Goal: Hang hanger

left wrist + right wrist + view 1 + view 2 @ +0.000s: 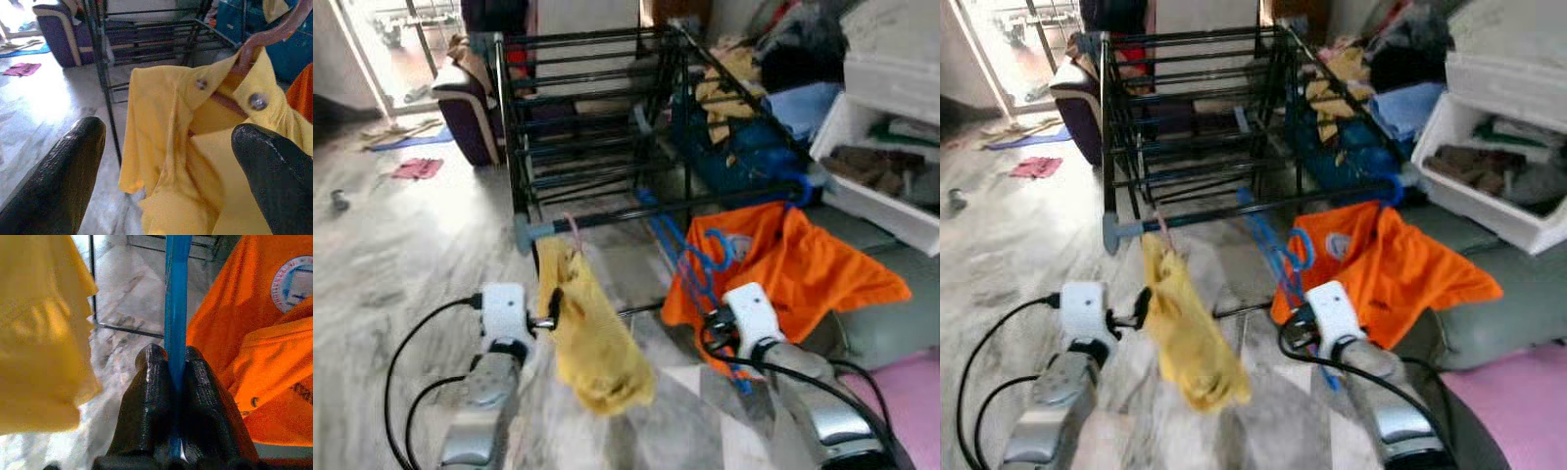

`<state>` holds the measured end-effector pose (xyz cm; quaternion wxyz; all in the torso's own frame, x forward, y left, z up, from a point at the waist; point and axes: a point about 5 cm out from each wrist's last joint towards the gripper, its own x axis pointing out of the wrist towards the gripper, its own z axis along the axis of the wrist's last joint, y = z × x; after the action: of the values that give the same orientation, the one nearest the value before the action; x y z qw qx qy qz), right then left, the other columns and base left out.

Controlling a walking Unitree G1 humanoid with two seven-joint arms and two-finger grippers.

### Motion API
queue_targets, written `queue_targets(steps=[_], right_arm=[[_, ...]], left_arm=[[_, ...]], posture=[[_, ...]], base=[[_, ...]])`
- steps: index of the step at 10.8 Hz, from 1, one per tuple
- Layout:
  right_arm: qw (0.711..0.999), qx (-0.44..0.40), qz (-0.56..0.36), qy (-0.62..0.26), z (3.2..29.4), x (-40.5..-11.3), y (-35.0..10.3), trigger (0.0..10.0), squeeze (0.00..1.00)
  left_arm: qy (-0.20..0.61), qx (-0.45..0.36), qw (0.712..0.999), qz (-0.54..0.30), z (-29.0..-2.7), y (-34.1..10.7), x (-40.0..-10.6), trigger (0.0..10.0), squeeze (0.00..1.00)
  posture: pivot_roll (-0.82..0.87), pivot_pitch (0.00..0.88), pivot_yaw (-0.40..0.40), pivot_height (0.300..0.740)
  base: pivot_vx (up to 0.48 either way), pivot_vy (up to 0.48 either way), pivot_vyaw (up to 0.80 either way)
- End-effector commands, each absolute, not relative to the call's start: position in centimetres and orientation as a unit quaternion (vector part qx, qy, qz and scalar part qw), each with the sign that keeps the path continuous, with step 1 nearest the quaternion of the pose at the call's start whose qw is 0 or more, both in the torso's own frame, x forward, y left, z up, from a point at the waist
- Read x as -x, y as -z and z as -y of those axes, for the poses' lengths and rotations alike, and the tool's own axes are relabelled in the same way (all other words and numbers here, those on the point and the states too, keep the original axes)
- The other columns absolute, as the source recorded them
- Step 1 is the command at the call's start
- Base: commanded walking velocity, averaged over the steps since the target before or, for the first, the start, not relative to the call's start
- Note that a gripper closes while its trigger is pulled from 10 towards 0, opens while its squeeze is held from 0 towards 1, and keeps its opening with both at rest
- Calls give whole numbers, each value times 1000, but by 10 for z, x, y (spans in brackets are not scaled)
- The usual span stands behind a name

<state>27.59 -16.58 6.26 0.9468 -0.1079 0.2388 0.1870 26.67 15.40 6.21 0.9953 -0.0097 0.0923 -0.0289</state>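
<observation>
The right gripper [176, 377] is clamping the blue plastic hanger [176, 298] beside the orange shirt [783, 259], apparently for hooking onto the black metal drying rack [607, 108]; left gripper [166, 161], fingers apart, is facing the hung yellow shirt [592, 328] nearby.

Daylight pours in from the doorway [386, 39] far beyond the fingers, washing the floor [401, 245] there in white glare. Both eye views are soft with motion blur. Up close, the black fingers [58, 181] blur out of focus, glossy with highlights.
</observation>
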Motion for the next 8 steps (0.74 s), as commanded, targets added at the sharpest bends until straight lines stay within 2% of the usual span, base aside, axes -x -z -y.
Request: queue_targets(steps=[1,5,8], right_arm=[[949,114,-229,-182,170,-278,-67,10000,0],[961,110,-208,-147,175,-284,-71,10000,0],[972,63,-207,-91,189,-293,-75,10000,0]], left_arm=[[35,11,995,-92,-150,-63,-267,10000,0],[45,10,994,-97,-147,-61,-265,10000,0],[53,7,993,-104,-145,-60,-264,10000,0]], posture=[[-39,0,16,740],[-34,0,22,740],[-32,0,26,740]], base=[[0,322,0],[0,0,0],[0,0,0]])
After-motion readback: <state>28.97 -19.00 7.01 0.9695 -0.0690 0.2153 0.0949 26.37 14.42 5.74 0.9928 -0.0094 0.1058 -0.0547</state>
